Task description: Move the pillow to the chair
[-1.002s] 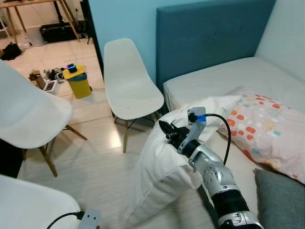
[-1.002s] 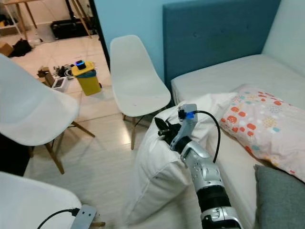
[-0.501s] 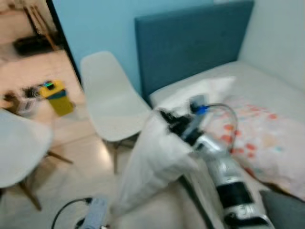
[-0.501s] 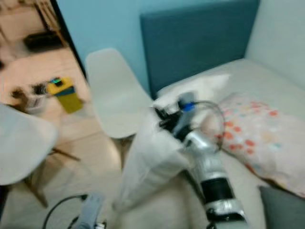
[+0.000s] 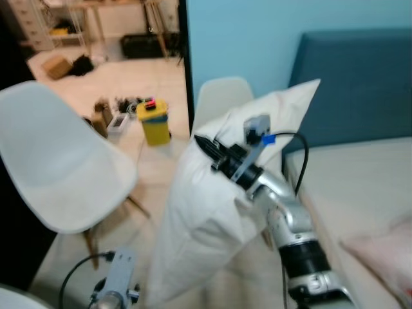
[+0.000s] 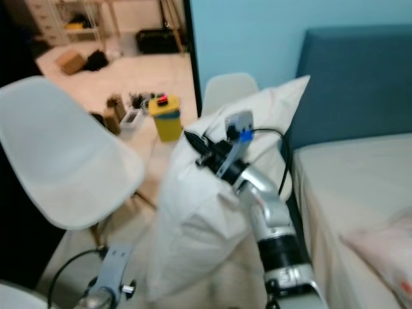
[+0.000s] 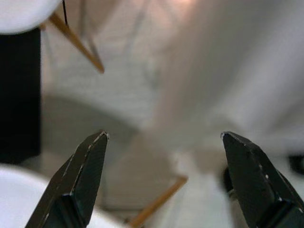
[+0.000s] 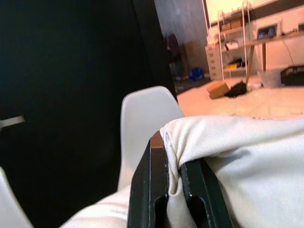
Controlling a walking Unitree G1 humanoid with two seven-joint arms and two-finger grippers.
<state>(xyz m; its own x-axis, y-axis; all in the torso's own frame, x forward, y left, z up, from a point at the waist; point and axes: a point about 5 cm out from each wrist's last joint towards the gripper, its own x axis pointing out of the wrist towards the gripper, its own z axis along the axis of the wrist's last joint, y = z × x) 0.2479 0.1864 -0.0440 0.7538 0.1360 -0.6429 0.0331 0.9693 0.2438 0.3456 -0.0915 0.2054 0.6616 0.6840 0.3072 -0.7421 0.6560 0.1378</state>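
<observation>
While the left gripper (image 7: 161, 180) hangs low over the floor with its fingers spread and nothing between them, the right gripper (image 5: 207, 147) carries the load: its two black fingers are pinched on a fold of the white pillow (image 5: 212, 212), which hangs in the air off the bed (image 5: 354, 193), just beside the bed's edge. The lift is done; the carry and the set-down remain, and no part of the pillow yet touches a seat. To the robot's left stands a white chair (image 5: 61, 164); a second white chair (image 5: 222, 96) stands farther off, partly behind the pillow, near a yellow bin (image 5: 155, 121). Compared with one second ago, the pillow is higher and clear of the mattress, and the camera has swung leftward.
</observation>
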